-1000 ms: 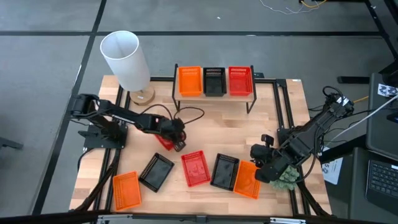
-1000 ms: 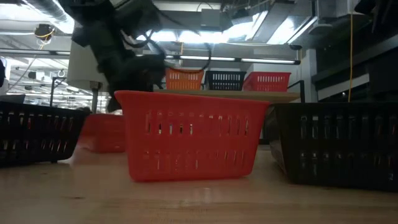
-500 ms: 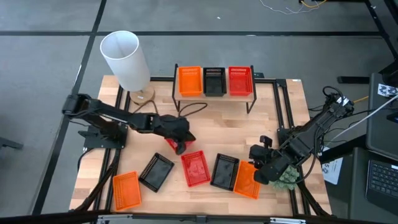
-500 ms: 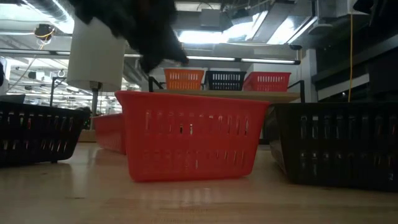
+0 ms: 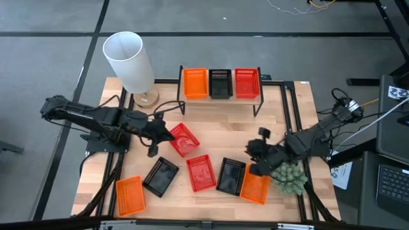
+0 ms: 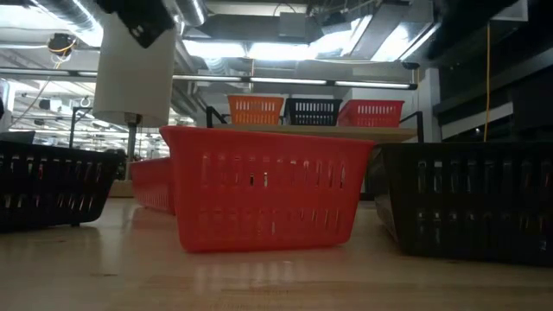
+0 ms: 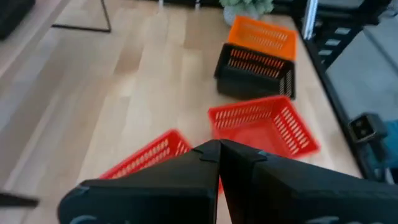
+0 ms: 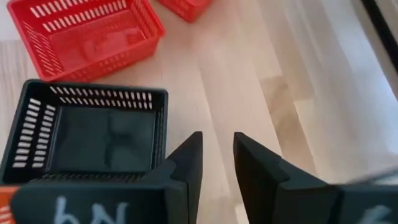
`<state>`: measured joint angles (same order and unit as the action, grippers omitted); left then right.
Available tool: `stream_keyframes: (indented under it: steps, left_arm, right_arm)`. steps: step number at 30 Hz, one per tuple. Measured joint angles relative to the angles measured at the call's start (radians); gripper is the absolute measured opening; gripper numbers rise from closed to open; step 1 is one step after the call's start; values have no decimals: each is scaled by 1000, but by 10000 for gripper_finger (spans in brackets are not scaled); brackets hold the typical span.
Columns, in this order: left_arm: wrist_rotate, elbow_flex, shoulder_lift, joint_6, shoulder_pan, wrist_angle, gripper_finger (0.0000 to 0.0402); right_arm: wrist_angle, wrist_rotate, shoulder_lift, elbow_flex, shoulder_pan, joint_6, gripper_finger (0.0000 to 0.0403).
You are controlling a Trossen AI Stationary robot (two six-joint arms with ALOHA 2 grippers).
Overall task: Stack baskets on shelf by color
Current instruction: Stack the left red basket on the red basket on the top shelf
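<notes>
The shelf [image 5: 220, 97] stands at the table's far edge with one orange [image 5: 195, 83], one black [image 5: 220, 83] and one red basket [image 5: 246, 83] side by side on its top. A loose red basket [image 5: 183, 139] lies open side up on the table. My left gripper [image 5: 160, 134] hangs shut just left of it and above it [image 7: 219, 149], touching nothing. Along the near edge sit an orange [image 5: 129, 195], a black [image 5: 160, 176], a red [image 5: 201, 172], a black [image 5: 230, 176] and an orange basket [image 5: 255, 187]. My right gripper [image 5: 250, 165] hovers open by that second black basket's corner [image 8: 158, 99].
A lamp with a white shade [image 5: 128, 61] stands at the far left corner, next to the shelf. A green plant [image 5: 291, 180] lies under my right arm at the near right. Bare wood [image 5: 223, 131] lies between the shelf and the loose baskets.
My left gripper, shut throughout, has risen and drawn back toward the table's left edge, off the loose red basket. That basket has slid a little toward the right and now lies uncovered. My right gripper has swung from the near-right orange basket toward the table's middle, to the black basket's corner.
</notes>
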<state>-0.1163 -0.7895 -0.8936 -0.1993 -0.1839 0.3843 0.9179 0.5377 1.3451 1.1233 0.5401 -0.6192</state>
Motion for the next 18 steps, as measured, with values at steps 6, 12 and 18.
stream_keyframes:
  steps: [6, 12, 18]
  left_arm:
    - [49, 53, 37, 193, -60, 126, 0]
    - [70, 191, 162, 72, -93, 107, 0]
    - [5, 286, 343, 71, -124, 52, 0]
  right_arm:
    - [-325, -174, 68, 0, -148, 401, 90]
    - [-547, -360, 174, 0, -254, 614, 90]
    - [-628, -410, 302, 33, -321, 713, 90]
